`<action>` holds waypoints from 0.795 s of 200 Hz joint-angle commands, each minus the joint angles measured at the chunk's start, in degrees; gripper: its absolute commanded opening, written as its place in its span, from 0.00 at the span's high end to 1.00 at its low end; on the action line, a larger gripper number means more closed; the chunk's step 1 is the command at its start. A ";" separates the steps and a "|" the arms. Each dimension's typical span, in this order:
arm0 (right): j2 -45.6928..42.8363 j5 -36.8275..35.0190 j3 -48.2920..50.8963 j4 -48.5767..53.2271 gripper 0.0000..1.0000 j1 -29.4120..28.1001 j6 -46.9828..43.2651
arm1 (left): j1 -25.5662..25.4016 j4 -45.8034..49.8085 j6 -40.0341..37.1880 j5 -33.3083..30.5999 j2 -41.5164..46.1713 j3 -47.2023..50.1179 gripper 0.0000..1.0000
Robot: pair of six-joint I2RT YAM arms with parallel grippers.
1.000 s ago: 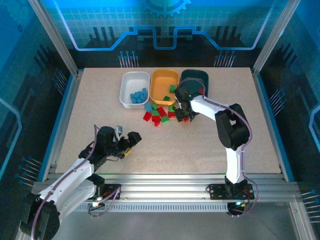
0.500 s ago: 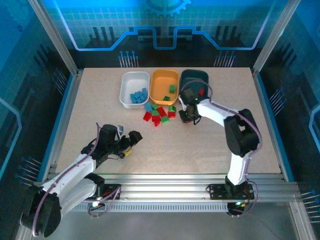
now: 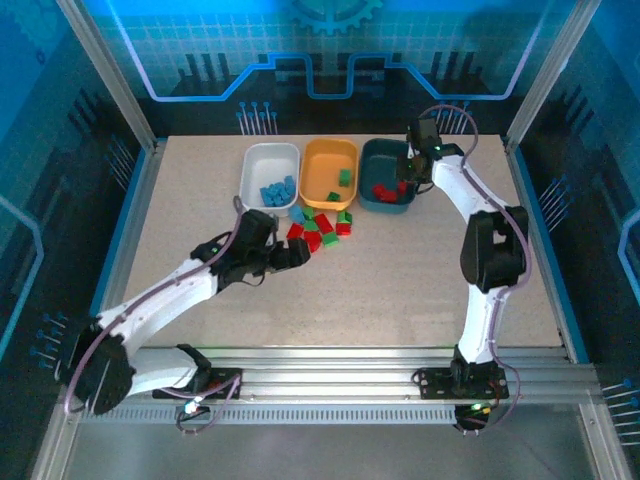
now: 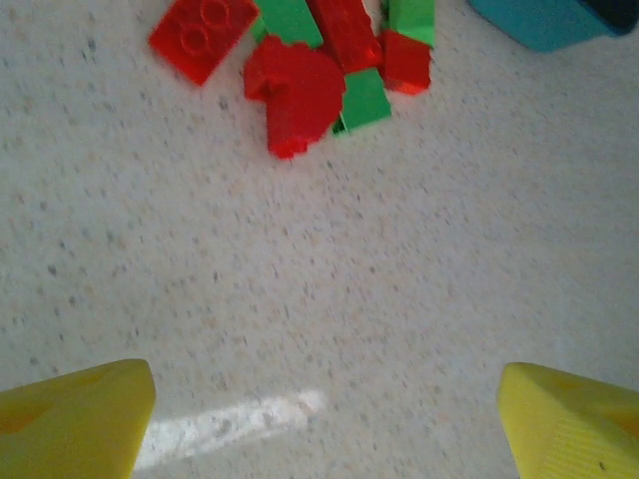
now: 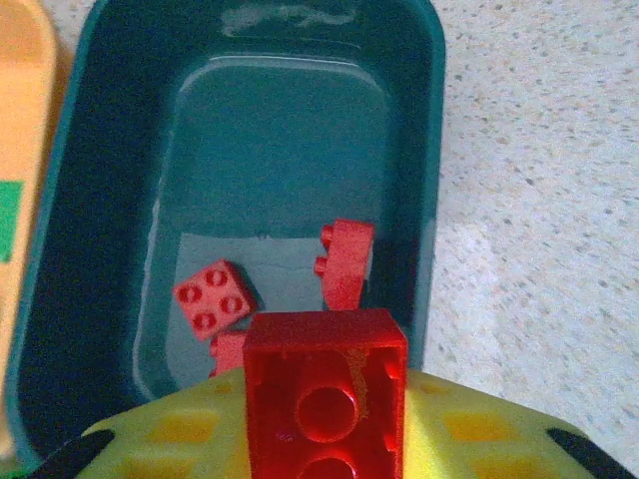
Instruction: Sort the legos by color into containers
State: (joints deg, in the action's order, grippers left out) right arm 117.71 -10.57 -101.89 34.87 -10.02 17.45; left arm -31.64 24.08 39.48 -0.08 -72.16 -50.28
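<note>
My right gripper [image 3: 412, 176] hangs over the right side of the dark teal tray [image 3: 372, 160], shut on a red lego [image 5: 324, 384] held between its yellow fingers [image 5: 469, 429]. Three red legos [image 5: 213, 296] lie in the teal tray [image 5: 100, 200]. The remaining pile of red and green legos [image 3: 320, 230] sits on the table in front of the orange-yellow tray [image 3: 322, 160], which holds green legos [image 3: 344, 177]. The white tray [image 3: 262, 160] holds light blue legos [image 3: 276, 191]. My left gripper [image 3: 296, 256] stands open just short of the pile [image 4: 300, 85], nothing between its fingers [image 4: 75, 414].
One light blue lego [image 3: 297, 213] lies on the table by the pile's left edge. The three trays stand side by side at the back. A corner of the teal tray [image 4: 539, 25] lies beyond the pile in the left wrist view. Bare tabletop [image 3: 200, 200] spreads left and front.
My right gripper lifted a red lego from the pile and carried it back over the teal tray. My left arm swung from the front left up to the pile.
</note>
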 commanded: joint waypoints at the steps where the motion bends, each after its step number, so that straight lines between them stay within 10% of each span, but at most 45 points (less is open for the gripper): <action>1: 3.98 3.43 -6.10 5.21 0.58 -0.29 0.45 | -0.18 4.99 -8.32 -7.25 -6.98 -6.15 0.16; 47: -0.65 4.98 -3.62 3.54 0.39 -0.04 1.17 | 2.75 2.85 -14.49 -11.07 -17.97 -11.90 0.26; 159: -38.91 6.56 46.96 -14.40 0.35 -3.99 11.22 | -0.40 -1.60 -16.50 -5.70 -32.80 -22.53 0.44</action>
State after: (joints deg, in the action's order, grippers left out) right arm 81.60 -3.36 -60.62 23.83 -13.34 25.50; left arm -30.28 23.22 23.40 -7.40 -101.51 -69.41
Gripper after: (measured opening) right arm 0.654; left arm 0.589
